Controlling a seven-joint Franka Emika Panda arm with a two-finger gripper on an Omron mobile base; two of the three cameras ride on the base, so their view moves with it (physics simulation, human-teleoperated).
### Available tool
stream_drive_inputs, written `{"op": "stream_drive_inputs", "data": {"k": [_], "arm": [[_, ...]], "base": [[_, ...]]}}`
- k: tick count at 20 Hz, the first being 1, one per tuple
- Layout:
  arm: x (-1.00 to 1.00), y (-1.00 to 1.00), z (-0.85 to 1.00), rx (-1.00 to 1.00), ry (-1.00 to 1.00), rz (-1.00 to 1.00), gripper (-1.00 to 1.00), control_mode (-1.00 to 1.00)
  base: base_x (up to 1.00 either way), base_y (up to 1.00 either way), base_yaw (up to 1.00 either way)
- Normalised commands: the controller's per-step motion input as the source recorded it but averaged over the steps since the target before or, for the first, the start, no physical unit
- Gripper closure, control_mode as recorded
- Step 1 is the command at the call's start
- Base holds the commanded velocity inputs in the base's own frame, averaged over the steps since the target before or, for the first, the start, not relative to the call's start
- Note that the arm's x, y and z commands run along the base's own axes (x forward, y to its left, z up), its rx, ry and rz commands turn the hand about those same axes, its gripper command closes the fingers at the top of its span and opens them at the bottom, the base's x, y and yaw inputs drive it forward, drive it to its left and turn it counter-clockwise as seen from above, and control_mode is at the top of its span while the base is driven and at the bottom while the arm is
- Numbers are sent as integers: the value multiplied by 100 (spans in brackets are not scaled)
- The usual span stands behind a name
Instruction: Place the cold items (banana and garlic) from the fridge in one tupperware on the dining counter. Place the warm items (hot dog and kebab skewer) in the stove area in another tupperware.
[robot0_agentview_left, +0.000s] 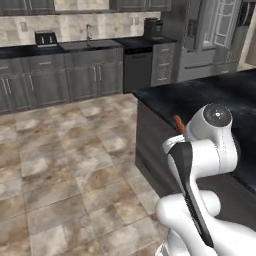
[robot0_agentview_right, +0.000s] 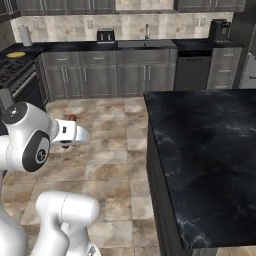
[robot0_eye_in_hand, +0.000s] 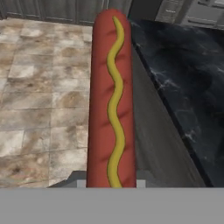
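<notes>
My gripper (robot0_eye_in_hand: 109, 183) is shut on the hot dog (robot0_eye_in_hand: 110, 96), a red-brown sausage with a wavy yellow mustard line that stands straight up from the fingers. The sausage's tip peeks from behind the arm in the left base view (robot0_agentview_left: 178, 122) and above the hand in the right base view (robot0_agentview_right: 73, 118). I hold it over the tiled floor, just off the near corner of the dining counter (robot0_agentview_right: 210, 150), whose black veined top (robot0_eye_in_hand: 183, 65) lies to the right. The fridge (robot0_agentview_left: 200, 40) stands at the back right. The stove area (robot0_agentview_right: 15, 75) is at the far left.
Grey base cabinets with a black worktop run along the back wall, with a dishwasher (robot0_agentview_left: 137, 67), a toaster (robot0_agentview_left: 45, 37), a sink tap (robot0_agentview_right: 147, 31) and a coffee machine (robot0_agentview_left: 152, 27). Open tiled floor (robot0_agentview_left: 65, 165) lies left of the island.
</notes>
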Motion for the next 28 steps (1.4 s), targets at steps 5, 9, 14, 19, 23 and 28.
{"op": "stream_drive_inputs", "data": {"k": [5, 9, 14, 19, 23, 28], "arm": [[0, 0, 0, 0, 0, 0, 100, 100], [0, 0, 0, 0, 0, 0, 100, 100], [0, 0, 0, 0, 0, 0, 100, 100], [0, 0, 0, 0, 0, 0, 100, 100], [0, 0, 0, 0, 0, 0, 100, 100], [0, 0, 0, 0, 0, 0, 100, 100]], "base": [[-100, -84, -17], [-94, -90, -15], [-30, -100, -7], [-7, -100, -2], [0, -100, 0], [4, -100, 0]]}}
